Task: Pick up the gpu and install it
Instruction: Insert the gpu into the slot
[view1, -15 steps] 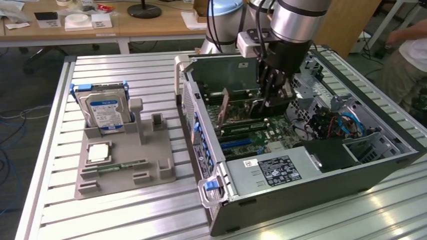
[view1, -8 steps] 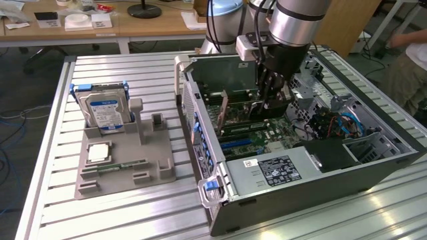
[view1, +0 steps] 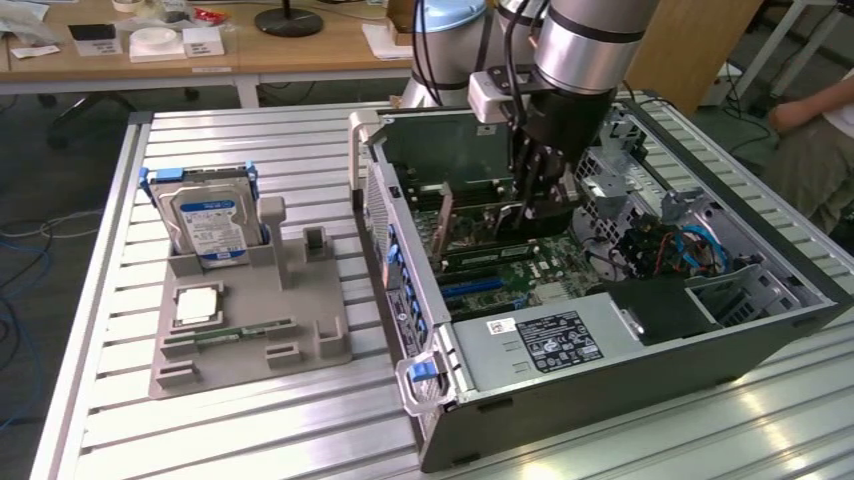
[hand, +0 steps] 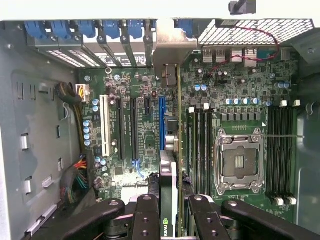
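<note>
My gripper (view1: 537, 205) reaches down into the open computer case (view1: 747, 330) and is shut on the gpu (view1: 483, 226), a thin black card held on edge above the motherboard (view1: 521, 270). In the wrist view the fingers (hand: 145, 215) clamp the gpu (hand: 169, 190) from both sides, with my gripper (hand: 170, 222) at its near end. The card's silvery bracket (hand: 170, 50) sits at the rear slot openings of the case. The card's edge runs right beside the long blue slot (hand: 161, 125). Whether it is seated in a slot I cannot tell.
A grey fixture (view1: 300, 330) on the slatted table at the exterior view's left holds the silver hard drive (view1: 207, 220), a processor (view1: 198, 303) and a green memory stick (view1: 240, 330). Beside the card lie the empty processor socket (hand: 240, 162) and memory slots (hand: 280, 150). A person's arm (view1: 807, 105) is at the exterior view's right.
</note>
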